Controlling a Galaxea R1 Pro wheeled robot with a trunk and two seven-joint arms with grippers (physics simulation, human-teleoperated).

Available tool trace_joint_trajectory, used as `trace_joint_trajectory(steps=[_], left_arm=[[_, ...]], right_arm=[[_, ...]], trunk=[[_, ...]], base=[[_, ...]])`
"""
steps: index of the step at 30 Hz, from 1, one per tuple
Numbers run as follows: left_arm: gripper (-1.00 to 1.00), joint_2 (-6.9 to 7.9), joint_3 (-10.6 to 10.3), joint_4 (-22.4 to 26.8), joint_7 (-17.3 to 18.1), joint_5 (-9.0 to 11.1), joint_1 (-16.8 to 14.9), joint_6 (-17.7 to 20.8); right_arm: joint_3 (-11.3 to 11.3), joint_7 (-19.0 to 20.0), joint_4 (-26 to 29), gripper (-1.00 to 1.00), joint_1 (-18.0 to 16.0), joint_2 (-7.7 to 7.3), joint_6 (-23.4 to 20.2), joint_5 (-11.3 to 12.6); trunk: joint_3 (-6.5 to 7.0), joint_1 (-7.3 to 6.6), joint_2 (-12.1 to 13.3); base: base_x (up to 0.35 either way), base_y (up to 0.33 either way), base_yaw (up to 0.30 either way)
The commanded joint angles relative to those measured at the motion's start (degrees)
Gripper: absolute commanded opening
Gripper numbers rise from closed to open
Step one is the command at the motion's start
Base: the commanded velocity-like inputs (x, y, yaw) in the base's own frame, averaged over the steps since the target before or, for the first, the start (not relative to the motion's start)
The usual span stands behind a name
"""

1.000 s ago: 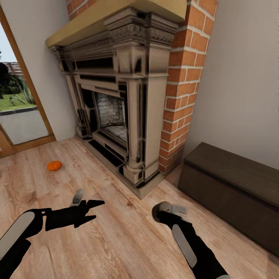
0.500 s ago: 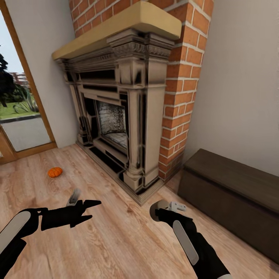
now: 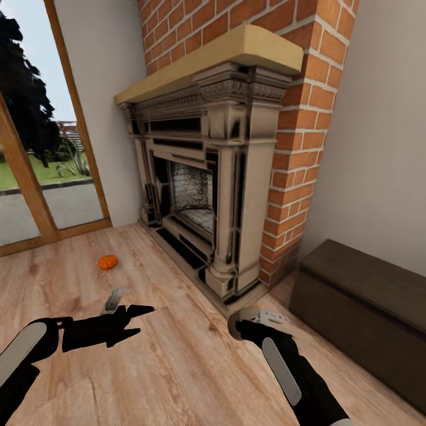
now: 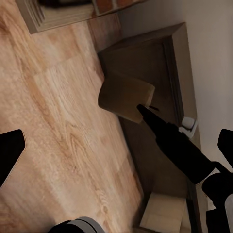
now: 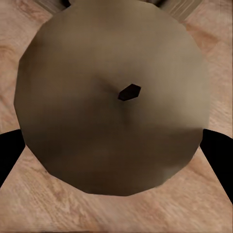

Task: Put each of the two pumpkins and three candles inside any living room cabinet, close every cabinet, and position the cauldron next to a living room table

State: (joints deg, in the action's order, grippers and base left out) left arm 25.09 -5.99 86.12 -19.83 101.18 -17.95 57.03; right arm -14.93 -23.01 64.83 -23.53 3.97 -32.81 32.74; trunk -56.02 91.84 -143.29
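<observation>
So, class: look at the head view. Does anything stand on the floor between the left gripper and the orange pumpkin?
Nothing visible does. The pumpkin sits on bare wooden floor, apart from the fireplace, and the stretch between it and the left gripper is open boards. The fireplace base lies off to the side.

- I see pale wood-grain floor (image 4: pixel 58 145) across most of my left wrist camera.
- The dark brown cabinet (image 4: pixel 155 63) stands against a grey wall (image 4: pixel 208 48).
- The right arm (image 4: pixel 177 145), black, reaches across the cabinet, holding a round tan candle (image 4: pixel 124 97) at its tip.
- Brick (image 4: pixel 109 5) shows at one edge.
</observation>
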Motion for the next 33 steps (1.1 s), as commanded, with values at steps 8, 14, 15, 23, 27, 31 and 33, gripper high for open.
trace_joint_trajectory(steps=[8, 14, 15, 23, 27, 31, 33], left_arm=[[1.0, 1.03, -0.1, 0.0, -0.5, 0.6, -0.1, 0.0], [1.0, 1.18, 0.1, -1.7, -0.4, 0.7, -0.1, 0.0], [1.0, 1.18, 0.3, -2.1, -0.4, 0.7, -0.1, 0.0], [1.0, 1.16, 1.5, -2.8, -0.4, 0.6, -0.1, 0.0], [1.0, 1.18, 1.7, -3.5, -0.4, 0.6, -0.1, 0.0], [1.0, 1.19, 1.8, -3.6, -0.4, 0.6, -0.1, 0.0], [1.0, 1.19, 1.8, -3.7, -0.4, 0.6, -0.1, 0.0]], right_arm=[[-0.3, -0.7, 0.0, -1.0, 0.0, -0.02, -0.1, 0.5], [-0.4, -0.7, -0.2, -1.0, 0.0, -0.02, 0.0, 0.5], [-0.4, -0.7, -0.2, -1.0, 0.0, -0.02, 0.0, 0.5], [-0.4, -0.7, -0.3, -1.0, 0.0, 0.05, 0.0, 0.5], [-0.5, -0.7, -0.2, -1.0, 0.0, 0.02, 0.0, 0.5], [-0.5, -0.7, -0.3, -1.0, 0.0, -0.01, -0.1, 0.5], [-0.5, -0.7, -0.3, -1.0, 0.0, -0.01, -0.1, 0.5]], trunk=[[-0.06, -0.01, 0.0], [-0.06, -0.01, 0.0], [-0.06, -0.01, 0.0], [-0.06, -0.01, 0.0], [-0.06, -0.01, 0.0], [-0.06, -0.01, 0.0], [-0.06, -0.01, 0.0]], base=[[0.007, 0.004, 0.292], [0.174, 0.167, 0.292], [0.178, 0.233, 0.292], [0.058, 0.272, 0.292], [0.099, 0.284, 0.292], [0.157, 0.277, 0.292], [0.187, 0.273, 0.292]])
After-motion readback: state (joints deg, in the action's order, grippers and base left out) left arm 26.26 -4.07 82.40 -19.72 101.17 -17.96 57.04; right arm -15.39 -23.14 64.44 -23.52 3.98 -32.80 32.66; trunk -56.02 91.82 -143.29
